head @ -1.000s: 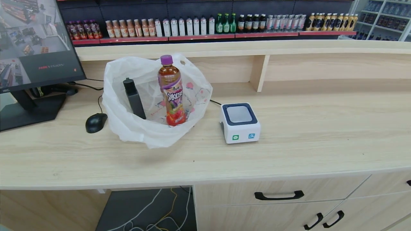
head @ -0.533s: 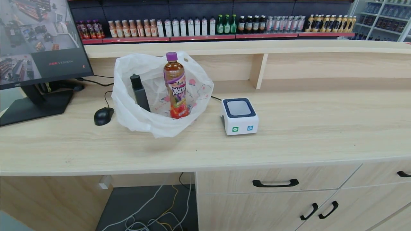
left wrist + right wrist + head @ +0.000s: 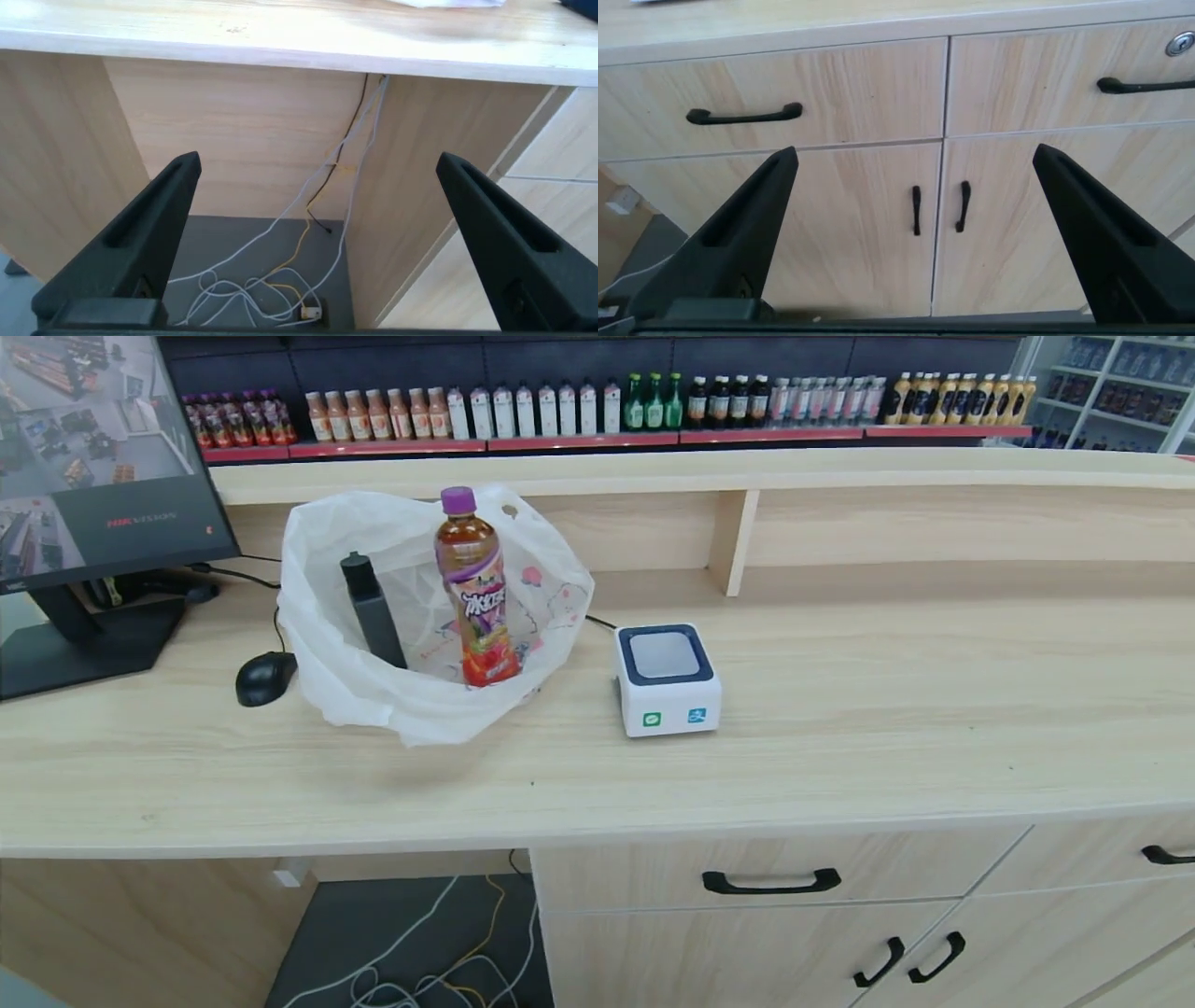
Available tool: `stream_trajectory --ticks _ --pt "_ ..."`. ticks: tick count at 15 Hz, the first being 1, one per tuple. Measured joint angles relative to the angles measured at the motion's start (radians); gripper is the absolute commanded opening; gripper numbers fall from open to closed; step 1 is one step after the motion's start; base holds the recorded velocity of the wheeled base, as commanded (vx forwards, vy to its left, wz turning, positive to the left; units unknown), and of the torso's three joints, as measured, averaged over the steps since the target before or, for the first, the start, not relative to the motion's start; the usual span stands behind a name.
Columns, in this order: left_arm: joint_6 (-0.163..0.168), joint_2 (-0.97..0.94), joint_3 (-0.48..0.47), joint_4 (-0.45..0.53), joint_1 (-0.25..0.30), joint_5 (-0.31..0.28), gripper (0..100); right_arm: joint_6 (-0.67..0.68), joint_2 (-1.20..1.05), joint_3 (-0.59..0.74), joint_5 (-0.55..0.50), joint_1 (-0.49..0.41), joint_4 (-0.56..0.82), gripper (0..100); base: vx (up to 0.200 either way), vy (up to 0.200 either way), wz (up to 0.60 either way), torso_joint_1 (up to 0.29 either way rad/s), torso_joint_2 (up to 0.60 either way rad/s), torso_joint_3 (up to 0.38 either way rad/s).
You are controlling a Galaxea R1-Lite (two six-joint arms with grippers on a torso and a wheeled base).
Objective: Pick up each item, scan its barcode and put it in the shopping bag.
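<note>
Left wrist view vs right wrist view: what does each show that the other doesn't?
Left wrist view: the open bay under the light wood counter, with loose white, yellow and black cables trailing to the dark floor, framed by the open left end effector.
Right wrist view: drawer fronts with horizontal black bar handles, two cabinet doors with vertical black handles and a round silver lock, framed by the open right end effector.
Both: the counter's front edge and pale wood panelling below it.
</note>
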Motion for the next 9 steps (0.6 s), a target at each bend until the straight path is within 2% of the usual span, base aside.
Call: stream_trajectory --ticks 4,9 --pt "0.000 0.000 0.000 0.000 0.000 0.000 100 -0.001 0.000 0.000 0.000 -0.002 0.000 100 0.000 -0.200 0.00 0.001 0.00 0.002" --pt "0.005 0.000 0.000 0.001 -0.003 0.000 100 -0.002 0.000 0.000 0.000 -0.002 -0.001 100 0.000 0.000 0.00 0.000 0.00 0.000"
